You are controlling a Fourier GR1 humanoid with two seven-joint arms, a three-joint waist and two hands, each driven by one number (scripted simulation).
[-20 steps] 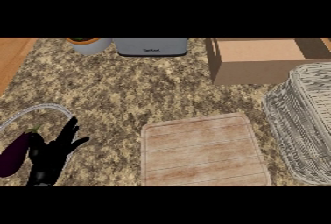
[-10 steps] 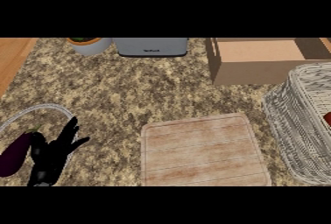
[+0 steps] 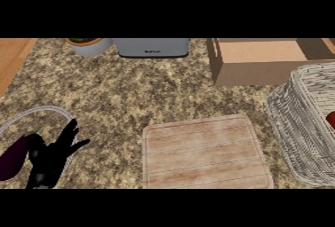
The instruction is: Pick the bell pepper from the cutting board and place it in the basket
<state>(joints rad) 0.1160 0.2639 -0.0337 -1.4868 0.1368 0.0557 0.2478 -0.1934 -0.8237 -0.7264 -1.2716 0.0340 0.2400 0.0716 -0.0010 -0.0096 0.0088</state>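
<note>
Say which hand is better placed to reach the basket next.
Probably the right: the basket sits at the far right. The left hand rests open at the lower left, to the left of the cutting board. The right hand is not in view.

Only one part of the robot's body shows: the left hand (image 3: 51, 154), at the lower left of the frame. It is black all over, matte, with no markings, screws or cables that can be made out. The fingers are slim and tapering, ending in narrow tips, and a shorter thumb branches off on the right side of the palm. The palm is a narrow dark block that runs down to the lower edge of the view, where the wrist is cut off. At the very bottom a small paler grey patch shows on the black. Nothing of the grey forearm can be told apart.
</note>
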